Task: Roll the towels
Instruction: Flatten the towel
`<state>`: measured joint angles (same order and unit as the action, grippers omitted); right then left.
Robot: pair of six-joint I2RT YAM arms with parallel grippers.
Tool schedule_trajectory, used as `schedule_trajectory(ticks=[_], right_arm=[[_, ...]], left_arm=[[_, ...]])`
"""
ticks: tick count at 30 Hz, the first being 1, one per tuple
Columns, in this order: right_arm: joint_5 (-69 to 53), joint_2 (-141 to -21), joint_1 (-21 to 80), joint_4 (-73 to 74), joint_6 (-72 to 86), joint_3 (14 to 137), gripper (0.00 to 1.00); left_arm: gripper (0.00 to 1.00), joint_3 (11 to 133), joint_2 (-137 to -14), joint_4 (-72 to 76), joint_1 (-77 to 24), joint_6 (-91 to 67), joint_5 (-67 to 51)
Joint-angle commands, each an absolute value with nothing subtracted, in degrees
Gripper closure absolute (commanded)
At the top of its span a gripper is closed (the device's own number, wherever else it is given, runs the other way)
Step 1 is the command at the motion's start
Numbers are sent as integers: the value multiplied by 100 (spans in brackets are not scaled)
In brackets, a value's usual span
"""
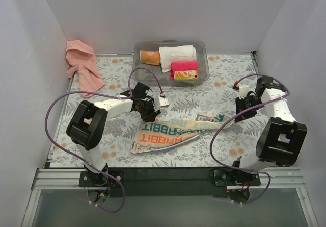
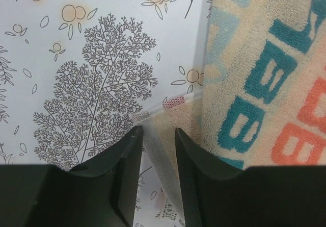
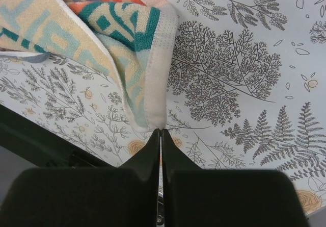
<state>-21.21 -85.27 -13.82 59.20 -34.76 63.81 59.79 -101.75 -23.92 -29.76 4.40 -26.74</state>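
With left hand open around one corner of the patterned cloth (image 1: 163,134), right hand (image 3: 160,131) holds another, probably for rolling.

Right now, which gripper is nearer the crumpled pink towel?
Left. The left gripper is right of the pink towel; the right gripper lies farther right, past the patterned cloth.

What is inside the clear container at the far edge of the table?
An orange roll, a white rolled towel, a hot-pink roll, a yellow-orange packet. Anything beneath them is covered.
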Motion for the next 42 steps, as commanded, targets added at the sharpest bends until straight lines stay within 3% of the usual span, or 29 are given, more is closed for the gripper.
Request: schedule_trajectory(ticks=[1, 14, 34, 37, 42], right_arm=[[-2303, -8596, -1389, 6038, -3445, 6627, 99], [-2434, -8587, -1389, 6073, -3375, 6776, 99], [-2435, -8719, -1389, 6064, -3384, 6829, 99], [-2452, -8728, -1380, 6064, -3366, 6838, 99], [-2557, -8763, -1389, 6064, -3296, 6847, 99]], left_arm=[[71, 6082, -10046, -2241, -3006, 422, -2820], [63, 6467, -10002, -2144, -3023, -121, -2382], [64, 6241, -10301, -2575, -3059, -26, -2610], [69, 6126, -10327, -2593, -3076, -26, -2663], [94, 6038, -10213, -2470, -3085, -148, -2497]])
